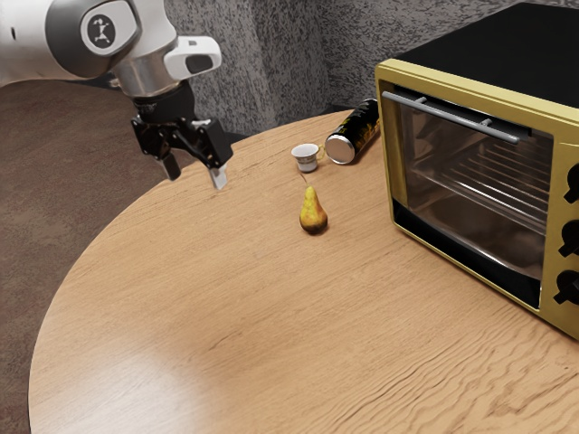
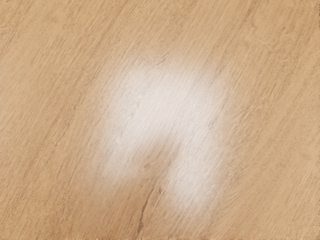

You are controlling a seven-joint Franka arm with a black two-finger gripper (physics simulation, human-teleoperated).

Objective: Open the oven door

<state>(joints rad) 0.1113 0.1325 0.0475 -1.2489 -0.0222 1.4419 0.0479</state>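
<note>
Round-edged table has lots of room before the oven door, long sideways, facing the exterior view's lower left, and the gripper is wide open.

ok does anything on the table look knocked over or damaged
The black can lies on its side beside the oven, as if tipped over. The cup and pear stand upright; I see no spill or damage.
</note>
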